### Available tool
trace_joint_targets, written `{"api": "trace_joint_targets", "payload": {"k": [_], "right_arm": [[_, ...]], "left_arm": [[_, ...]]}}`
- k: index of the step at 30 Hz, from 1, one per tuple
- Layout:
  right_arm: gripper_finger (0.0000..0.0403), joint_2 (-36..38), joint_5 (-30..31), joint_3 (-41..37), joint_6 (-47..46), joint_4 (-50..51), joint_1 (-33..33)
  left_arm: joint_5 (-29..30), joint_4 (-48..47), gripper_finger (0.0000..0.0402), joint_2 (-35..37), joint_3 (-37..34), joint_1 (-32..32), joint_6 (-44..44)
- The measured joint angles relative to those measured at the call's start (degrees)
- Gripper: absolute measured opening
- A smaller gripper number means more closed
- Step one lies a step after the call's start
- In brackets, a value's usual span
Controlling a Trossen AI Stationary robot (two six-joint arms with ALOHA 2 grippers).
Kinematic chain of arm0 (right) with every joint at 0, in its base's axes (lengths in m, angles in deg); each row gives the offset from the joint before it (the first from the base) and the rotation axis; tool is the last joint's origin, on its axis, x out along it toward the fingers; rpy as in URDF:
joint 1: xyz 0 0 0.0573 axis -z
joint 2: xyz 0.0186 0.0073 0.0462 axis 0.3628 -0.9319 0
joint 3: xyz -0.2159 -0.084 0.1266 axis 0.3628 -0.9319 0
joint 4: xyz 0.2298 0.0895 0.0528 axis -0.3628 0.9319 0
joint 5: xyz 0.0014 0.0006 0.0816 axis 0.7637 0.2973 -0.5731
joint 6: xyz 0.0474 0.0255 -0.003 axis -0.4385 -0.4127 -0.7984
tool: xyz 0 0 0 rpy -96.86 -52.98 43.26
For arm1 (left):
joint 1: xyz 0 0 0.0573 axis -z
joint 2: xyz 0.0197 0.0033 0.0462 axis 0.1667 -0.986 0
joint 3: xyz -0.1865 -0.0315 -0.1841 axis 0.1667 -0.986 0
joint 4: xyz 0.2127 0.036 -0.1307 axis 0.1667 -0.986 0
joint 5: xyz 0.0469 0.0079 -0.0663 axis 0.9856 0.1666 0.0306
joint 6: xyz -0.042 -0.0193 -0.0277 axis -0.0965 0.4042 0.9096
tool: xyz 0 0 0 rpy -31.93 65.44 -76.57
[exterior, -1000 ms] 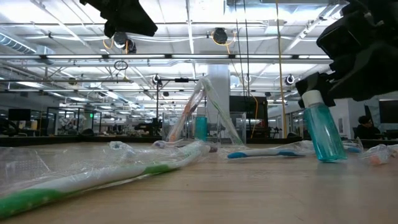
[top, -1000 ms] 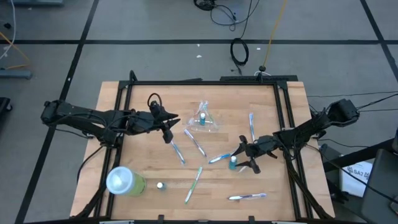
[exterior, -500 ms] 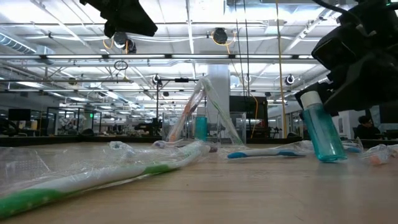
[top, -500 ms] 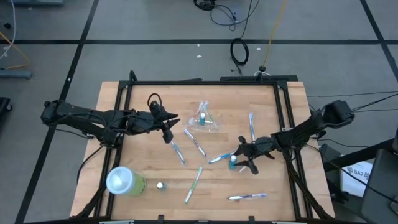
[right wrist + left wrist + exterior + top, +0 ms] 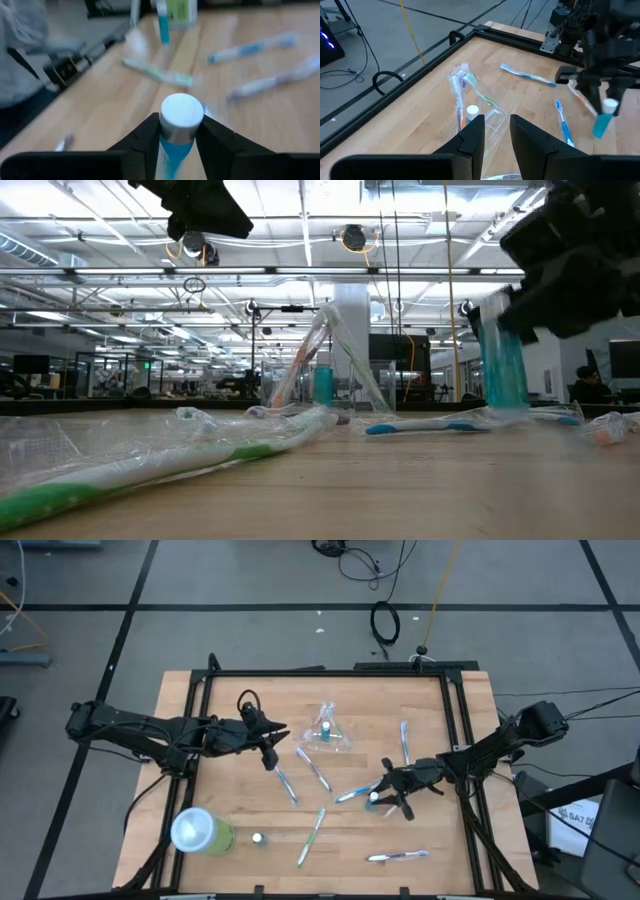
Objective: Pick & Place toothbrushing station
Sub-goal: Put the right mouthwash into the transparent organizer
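A small blue tube with a white cap (image 5: 500, 365) hangs just above the table right of centre, with my right gripper (image 5: 377, 797) shut on it. The clear plastic cup (image 5: 325, 732) stands at the far middle, with toothbrushes and another tube in it. Several wrapped toothbrushes lie flat on the wood, among them a blue one (image 5: 352, 794), a green one (image 5: 311, 836) and one near the front (image 5: 397, 856). My left gripper (image 5: 495, 135) hovers left of the cup, open, with nothing between its fingers. My right gripper pinches the tube between its two fingers just under the white cap (image 5: 176, 134). The fingers come nearly level from the table's right side. The tube hangs roughly upright, cap up, with its bottom end (image 5: 505, 405) clear of the wood.
A lime-green tumbler (image 5: 200, 832) stands at the near left corner, and a small capped tube (image 5: 258, 838) stands beside it. A black metal frame (image 5: 330, 671) runs round the tabletop. Bare wood lies along the near edge between the brushes.
My right gripper has shut on the blue tube, which stood on the table with the fingers open around it. It has tipped a little and lifted the tube clear of the wood. The left arm has kept still.
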Motion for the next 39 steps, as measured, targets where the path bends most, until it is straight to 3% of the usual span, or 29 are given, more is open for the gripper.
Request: {"api": "trace_joint_targets", "payload": {"k": [3, 8, 12, 18, 26, 39], "right_arm": [[0.0115, 0.0, 0.01, 0.11, 4.57, -8.06, 0.03], [0.0089, 0.07, 0.28, 5.32, 12.04, -15.53, 3.41], [0.0089, 0.03, 5.41, 12.93, 16.12, -10.92, 8.11], [0.0108, -2.36, 11.37, 23.24, 14.75, 7.07, 15.88], [0.009, -13.51, 10.58, 27.15, 10.32, 7.15, 21.86], [0.0098, -20.67, 10.36, 27.1, 9.43, 6.63, 25.91]], "left_arm": [[0.0, 0.0, 0.0097, -0.01, 0.0, 0.0, 0.0], [0.02, 0.13, 0.0097, -0.01, 0.0, -0.02, -1.89], [0.04, 0.31, 0.0097, -0.01, 0.0, -0.01, -4.55], [0.07, 0.31, 0.0097, -0.01, 0.0, -0.02, -6.58], [0.56, 0.63, 0.0097, -0.01, 0.0, -0.46, -11.5], [0.52, 1.77, 0.0097, -0.01, 0.02, -0.46, -13.16]]}}
